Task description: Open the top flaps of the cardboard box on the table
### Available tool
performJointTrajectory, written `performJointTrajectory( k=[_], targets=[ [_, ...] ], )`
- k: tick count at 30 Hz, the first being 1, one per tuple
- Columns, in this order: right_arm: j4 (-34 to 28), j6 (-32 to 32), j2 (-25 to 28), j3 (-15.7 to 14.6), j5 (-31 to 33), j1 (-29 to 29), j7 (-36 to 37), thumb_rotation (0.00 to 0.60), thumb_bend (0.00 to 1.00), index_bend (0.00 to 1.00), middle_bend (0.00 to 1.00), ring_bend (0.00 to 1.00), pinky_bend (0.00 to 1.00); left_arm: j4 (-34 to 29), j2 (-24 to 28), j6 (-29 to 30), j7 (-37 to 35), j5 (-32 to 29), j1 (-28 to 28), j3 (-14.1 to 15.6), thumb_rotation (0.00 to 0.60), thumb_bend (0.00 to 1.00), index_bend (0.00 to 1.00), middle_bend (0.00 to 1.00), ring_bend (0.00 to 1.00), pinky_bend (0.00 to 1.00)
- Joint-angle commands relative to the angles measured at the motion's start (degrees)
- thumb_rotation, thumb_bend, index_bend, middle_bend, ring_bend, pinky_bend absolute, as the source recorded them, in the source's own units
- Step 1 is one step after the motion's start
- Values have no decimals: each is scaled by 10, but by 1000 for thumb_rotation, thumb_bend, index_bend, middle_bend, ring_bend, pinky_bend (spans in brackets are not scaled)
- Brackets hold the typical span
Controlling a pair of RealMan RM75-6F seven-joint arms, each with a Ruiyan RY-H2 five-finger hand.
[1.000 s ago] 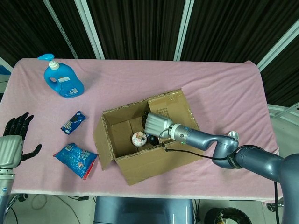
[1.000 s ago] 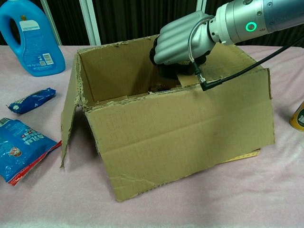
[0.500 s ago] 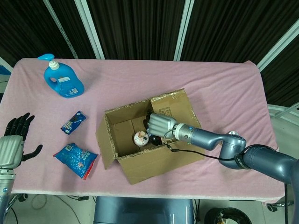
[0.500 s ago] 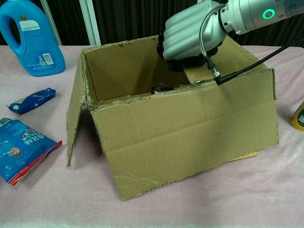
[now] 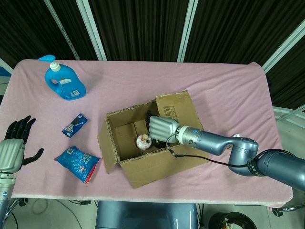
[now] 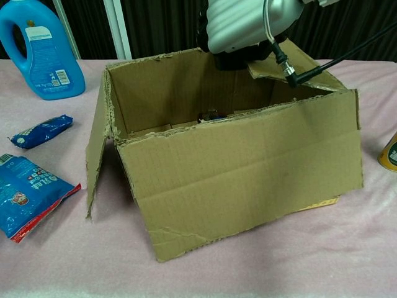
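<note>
Cardboard box [image 5: 143, 148] approx. half open: left flap [image 6: 98, 158] hangs down outside, right hand [image 5: 162, 129] w/ fingers curled under right flap [image 5: 177, 110], lifting it; left hand [image 5: 13, 148] open, empty, far left of box.

the right hand [image 6: 239, 28] hovers over the open cardboard box [image 6: 236, 167], touching its right flap [image 6: 291, 65]; a blue bottle [image 6: 40, 49] stands behind.

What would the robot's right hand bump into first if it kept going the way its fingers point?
Probably the round thing inside the box. In the head view the right hand reaches leftward over the open top, fingers aimed at it. Depth is unclear, so it might pass above and meet the box's far left wall instead.
</note>
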Motion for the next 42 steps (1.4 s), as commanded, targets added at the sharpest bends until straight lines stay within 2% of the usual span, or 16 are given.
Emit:
performJointTrajectory(
  k=[1,26,28,31,34,42],
  targets=[
    [-4,-6,10,3,5,1,-9,600,1000,776,611,253,215,0,0,0,0,1,0,0,600,239,0,0,0,0],
    [-19,-28,84,19,59,-27,-80,600,985,777,592,250,215,-5,3,-3,-1,5,4,-3,600,239,0,0,0,0],
    [-20,-28,87,21,62,-28,-83,600,933,776,571,243,215,-6,3,-4,-1,4,4,-4,600,239,0,0,0,0],
    [-21,-28,89,21,62,-30,-88,600,747,772,533,231,215,-5,3,-4,0,4,4,-4,600,239,0,0,0,0],
    [-21,-27,91,20,61,-31,-92,600,626,764,515,226,215,-6,4,-4,0,5,4,-4,600,239,0,0,0,0],
    [-14,-23,92,18,50,-34,-106,600,518,685,455,199,215,-7,3,-5,3,2,5,-6,600,239,0,0,0,0]
  ],
)
